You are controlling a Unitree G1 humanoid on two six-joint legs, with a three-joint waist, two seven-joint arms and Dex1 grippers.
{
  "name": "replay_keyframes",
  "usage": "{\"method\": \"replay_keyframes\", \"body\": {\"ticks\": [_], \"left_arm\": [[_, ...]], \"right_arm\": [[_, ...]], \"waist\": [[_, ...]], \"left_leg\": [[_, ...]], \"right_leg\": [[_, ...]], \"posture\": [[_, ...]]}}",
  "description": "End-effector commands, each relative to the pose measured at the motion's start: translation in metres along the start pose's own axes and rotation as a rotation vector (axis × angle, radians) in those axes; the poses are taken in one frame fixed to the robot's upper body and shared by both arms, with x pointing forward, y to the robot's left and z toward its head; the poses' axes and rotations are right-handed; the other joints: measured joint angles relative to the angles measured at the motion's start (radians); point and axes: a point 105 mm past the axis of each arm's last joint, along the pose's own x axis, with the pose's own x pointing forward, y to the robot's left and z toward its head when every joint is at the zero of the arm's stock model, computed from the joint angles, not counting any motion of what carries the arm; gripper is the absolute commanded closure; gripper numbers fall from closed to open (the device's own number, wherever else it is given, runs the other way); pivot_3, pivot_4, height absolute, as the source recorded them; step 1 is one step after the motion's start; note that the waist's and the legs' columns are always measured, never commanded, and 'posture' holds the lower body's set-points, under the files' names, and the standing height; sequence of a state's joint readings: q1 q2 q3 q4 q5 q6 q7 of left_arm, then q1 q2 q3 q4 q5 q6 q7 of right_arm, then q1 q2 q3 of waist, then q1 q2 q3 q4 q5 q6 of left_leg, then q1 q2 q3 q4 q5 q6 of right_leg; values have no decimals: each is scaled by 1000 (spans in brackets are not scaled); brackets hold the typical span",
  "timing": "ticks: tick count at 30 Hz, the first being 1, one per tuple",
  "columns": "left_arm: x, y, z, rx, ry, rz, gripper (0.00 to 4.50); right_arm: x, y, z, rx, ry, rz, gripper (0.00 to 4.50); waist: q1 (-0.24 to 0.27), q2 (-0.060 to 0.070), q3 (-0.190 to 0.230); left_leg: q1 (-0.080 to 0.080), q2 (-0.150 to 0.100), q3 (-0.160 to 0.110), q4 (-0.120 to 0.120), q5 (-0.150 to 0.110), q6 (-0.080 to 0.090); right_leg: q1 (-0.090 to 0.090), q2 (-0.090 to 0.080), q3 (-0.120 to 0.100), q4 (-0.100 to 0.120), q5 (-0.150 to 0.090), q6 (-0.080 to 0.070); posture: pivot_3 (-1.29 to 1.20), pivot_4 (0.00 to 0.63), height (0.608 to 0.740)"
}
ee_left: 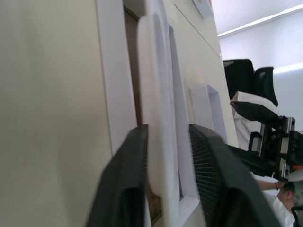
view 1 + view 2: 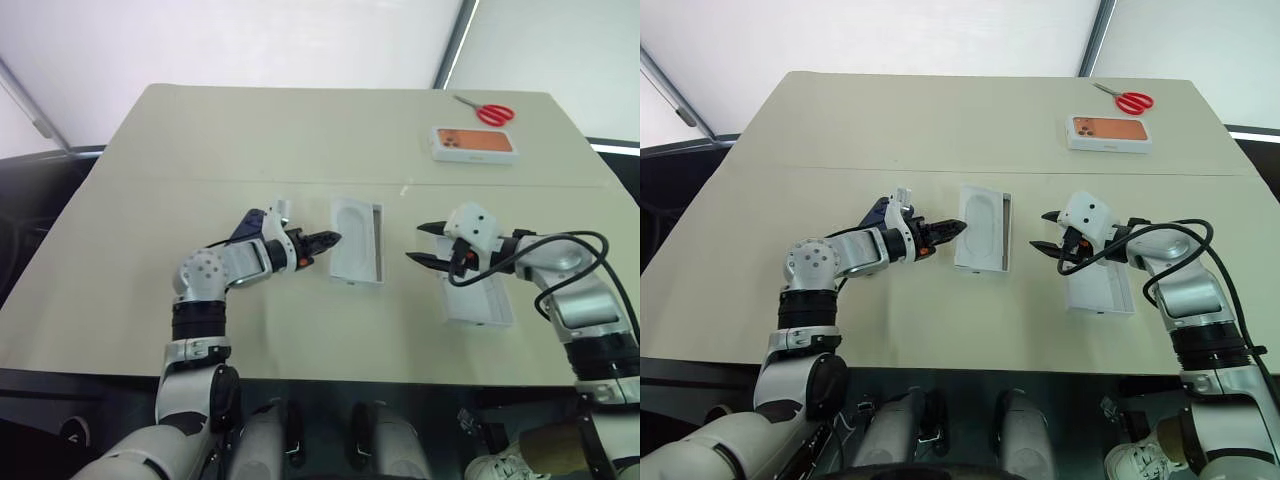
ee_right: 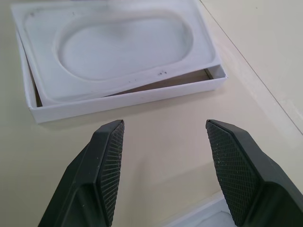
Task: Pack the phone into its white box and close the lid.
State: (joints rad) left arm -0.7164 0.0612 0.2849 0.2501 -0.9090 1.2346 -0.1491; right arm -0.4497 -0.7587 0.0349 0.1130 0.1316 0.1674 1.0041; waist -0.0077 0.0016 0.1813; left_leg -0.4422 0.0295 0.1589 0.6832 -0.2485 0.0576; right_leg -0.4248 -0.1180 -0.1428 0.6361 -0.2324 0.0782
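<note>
Two grippers work over a beige tabletop (image 2: 250, 140). No readable writing shows anywhere; the only print is an orange phone picture on a white carton (image 2: 475, 144) near the far edge, beside red-handled scissors (image 2: 492, 112).

At the table's middle lies the shallow white cardboard box (image 2: 357, 242), brownish inside, its white insert (image 3: 118, 45) with a rounded oval recess sitting tilted in it. The left gripper (image 2: 322, 242) is at the box's left edge, its black fingers (image 1: 123, 184) parted on either side of the insert's rim. The right gripper (image 2: 428, 244) hovers open, well right of the box, above the pale shallow lid (image 2: 478, 305).
</note>
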Motion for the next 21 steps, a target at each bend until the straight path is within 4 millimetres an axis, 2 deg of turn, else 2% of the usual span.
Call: {"method": "replay_keyframes", "body": {"ticks": [1, 3, 8, 14, 18, 19, 21], "left_arm": [[1, -15, 9, 71, -14, -24, 1099], [0, -11, 12, 57, -29, -11, 120], [-2, -13, 12, 114, -11, 8, 120], [-5, -30, 23, 241, -43, -2, 120], [-14, -39, 31, 348, -93, -13, 120], [-17, -40, 35, 359, -118, -15, 56], [-23, -39, 42, 374, -159, -15, 56]], "right_arm": [[1, -4, 11, -33, -35, -17, 1612], [1, -4, 12, -35, -40, -18, 1612], [6, -7, 17, -40, -59, -34, 1612], [21, -19, 43, 12, -171, -106, 1612], [35, -18, 54, 30, -203, -114, 1612], [39, -15, 55, 35, -211, -108, 2172], [48, -11, 56, 16, -205, -107, 3020]], "waist": [[0, 0, 0], [0, 0, 0], [-3, 0, 0], [-3, 0, 0], [-2, 0, 0], [-2, 0, 0], [-4, 0, 0]], "left_leg": [[0, 0, 0, 0, 0, 0], [0, 0, 0, 0, 0, 0], [0, 0, 0, 0, 0, 0], [0, 0, 0, 0, 0, 0], [0, 0, 0, 0, 0, 0], [0, 0, 0, 0, 0, 0], [0, 0, 0, 0, 0, 0]], "right_leg": [[0, 0, 0, 0, 0, 0], [0, 0, 0, 0, 0, 0], [0, 0, 0, 0, 0, 0], [0, 0, 0, 0, 0, 0], [0, 0, 0, 0, 0, 0], [0, 0, 0, 0, 0, 0], [0, 0, 0, 0, 0, 0]], "posture": [[0, 150, 738], [0, 150, 738], [0, 150, 738], [0, 150, 738], [0, 150, 738], [0, 150, 738], [0, 150, 738]]}}
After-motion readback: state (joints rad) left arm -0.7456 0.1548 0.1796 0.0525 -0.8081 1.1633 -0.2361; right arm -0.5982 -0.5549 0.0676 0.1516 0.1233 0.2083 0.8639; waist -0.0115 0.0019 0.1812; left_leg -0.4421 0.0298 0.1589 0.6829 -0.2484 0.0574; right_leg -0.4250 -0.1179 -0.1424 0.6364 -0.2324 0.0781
